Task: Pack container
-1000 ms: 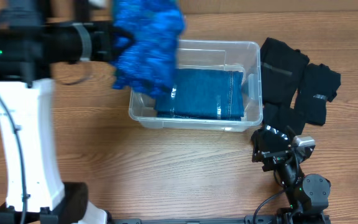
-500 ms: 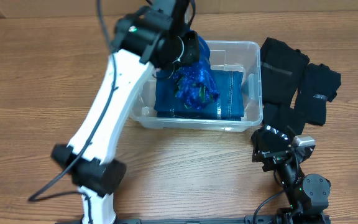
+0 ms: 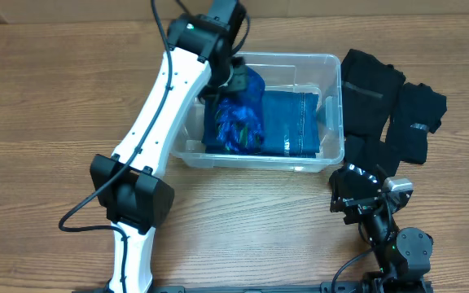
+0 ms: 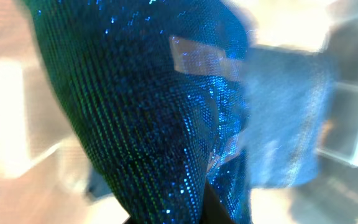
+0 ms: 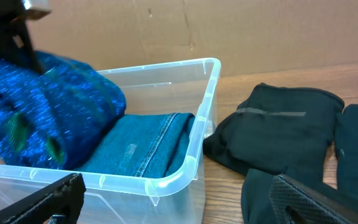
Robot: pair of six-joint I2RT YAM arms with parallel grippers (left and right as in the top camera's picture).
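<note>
**Left arm over the bin, right arm low and spread**

Wood-grain surface [image 3: 55, 106]. The left gripper [image 3: 234, 76] reaches over the left end of the container [image 3: 295, 56], which sits near the middle of the far edge. A bunched sparkly blue cloth [image 3: 238, 114] lies directly under it, inside the container's left half, over the folded denim [image 3: 298, 122] that covers the floor. The left wrist view is filled with blurred blue cloth, so I cannot tell whether the jaws pinch it or stand apart. Just past the container's right wall, black garments [image 3: 385, 102] are heaped toward the far right corner. The right gripper [image 5: 176, 182] sits near the front right edge, jaws spread wide and holding nothing, facing the container's right end.
</note>
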